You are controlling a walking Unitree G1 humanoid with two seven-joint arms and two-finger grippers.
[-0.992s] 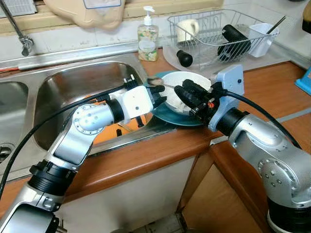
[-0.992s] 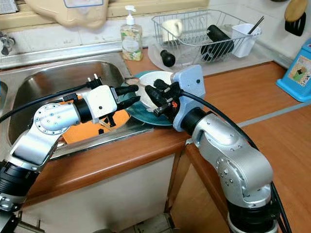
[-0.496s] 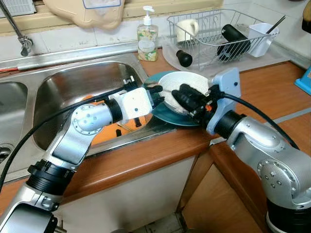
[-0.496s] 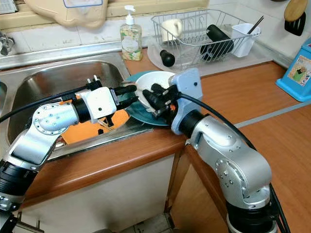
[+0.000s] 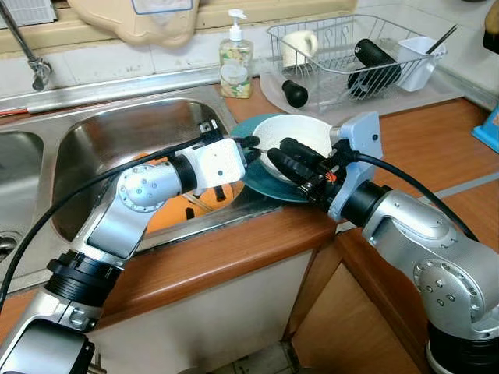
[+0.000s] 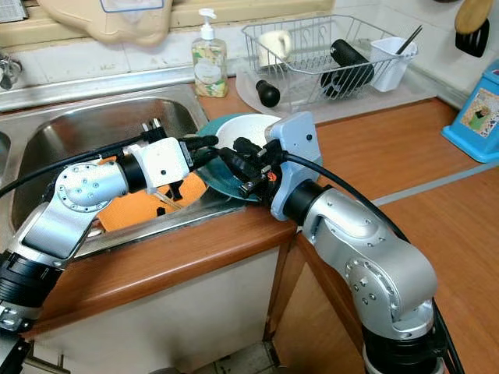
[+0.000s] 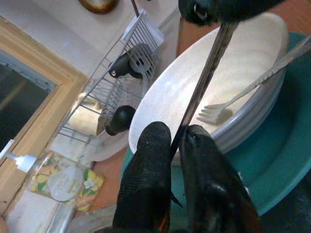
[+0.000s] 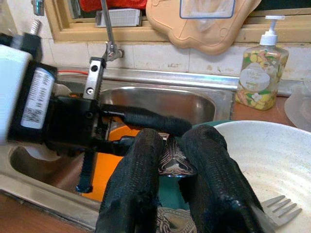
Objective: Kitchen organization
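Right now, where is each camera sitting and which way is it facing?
Head stereo pair: looks forward and down at the steel sink, both silver arms in view.
Left wrist: looks along the left gripper, pinching a thin metal utensil handle.
Right wrist: looks along the right gripper toward the sink.
Shared: the white speckled plate with a fork.

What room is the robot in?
Most likely a home kitchen: there's a steel sink, a soap bottle behind it, and a wire dish rack on the wooden counter.
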